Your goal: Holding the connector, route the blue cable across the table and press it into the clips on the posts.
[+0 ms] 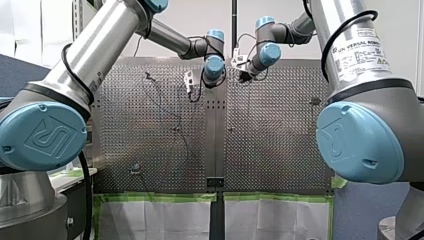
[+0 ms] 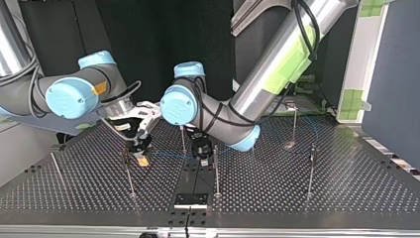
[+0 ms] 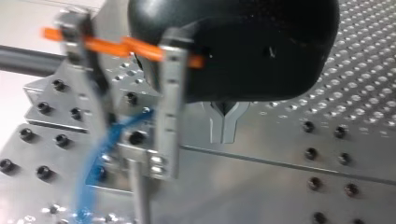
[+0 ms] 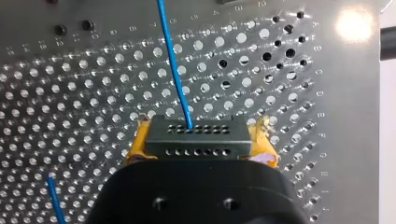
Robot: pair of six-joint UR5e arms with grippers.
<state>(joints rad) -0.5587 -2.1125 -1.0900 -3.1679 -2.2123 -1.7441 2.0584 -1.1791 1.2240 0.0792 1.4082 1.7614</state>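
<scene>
Ahead of my right wrist camera, yellow pads point(image 4: 140, 140) clamp a black connector point(image 4: 187, 144); my right gripper point(image 4: 201, 135) is shut on it. The blue cable point(image 4: 173, 60) runs from the connector away over the perforated plate. At the top view's left, my right gripper point(image 2: 140, 148) holds the connector low beside a post point(image 2: 129, 173). My left gripper point(image 3: 223, 122) has its metal fingers shut together with nothing visible between them. Beside it stands a metal post clip point(image 3: 166, 112) with an orange piece point(image 3: 107, 45), and the blue cable point(image 3: 105, 144) curves past that clip.
Several thin posts stand on the perforated table point(image 2: 346, 188), among them posts at the middle point(image 2: 216, 168) and the top view's right point(image 2: 311, 168). A black bracket point(image 2: 190, 199) sits at the near edge. The cable point(image 1: 165, 107) loops over the front view's left plate.
</scene>
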